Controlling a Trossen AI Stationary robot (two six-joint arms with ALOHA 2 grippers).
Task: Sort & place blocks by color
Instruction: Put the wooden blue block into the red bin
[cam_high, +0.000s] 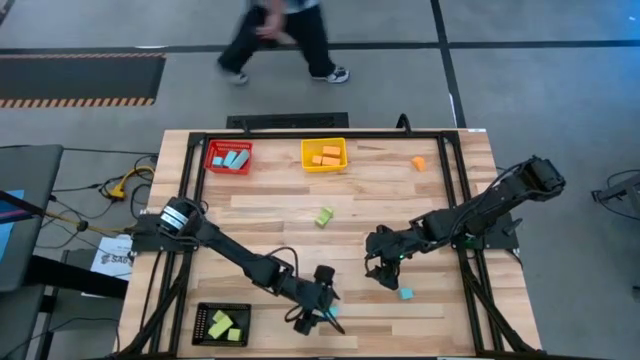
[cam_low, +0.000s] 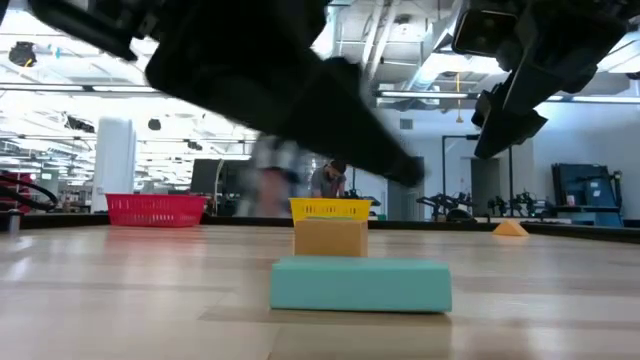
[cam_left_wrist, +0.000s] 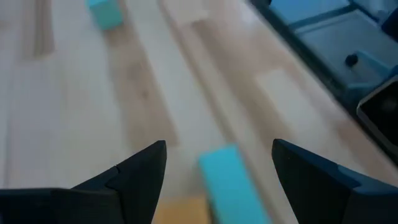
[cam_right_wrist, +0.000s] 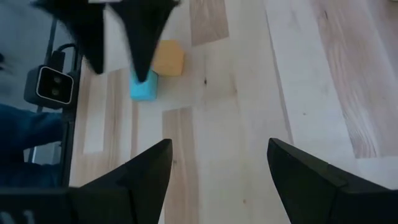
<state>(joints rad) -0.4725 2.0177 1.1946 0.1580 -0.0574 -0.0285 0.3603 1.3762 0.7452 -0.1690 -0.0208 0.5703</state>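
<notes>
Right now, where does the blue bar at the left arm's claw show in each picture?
High view: blue bar low centre, by the left gripper.
Low view: centre foreground.
Left wrist view: between the open fingers.
Right wrist view: far off, under the left gripper.
Shared landmark: the orange block right beside it, seen in every view but the high one.

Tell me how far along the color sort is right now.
Done: blue blocks fill the red bin, orange the yellow bin, green the black bin.
In hand: open left end effector straddles a light blue bar.
Left: blue cube, green block, orange block.
</notes>
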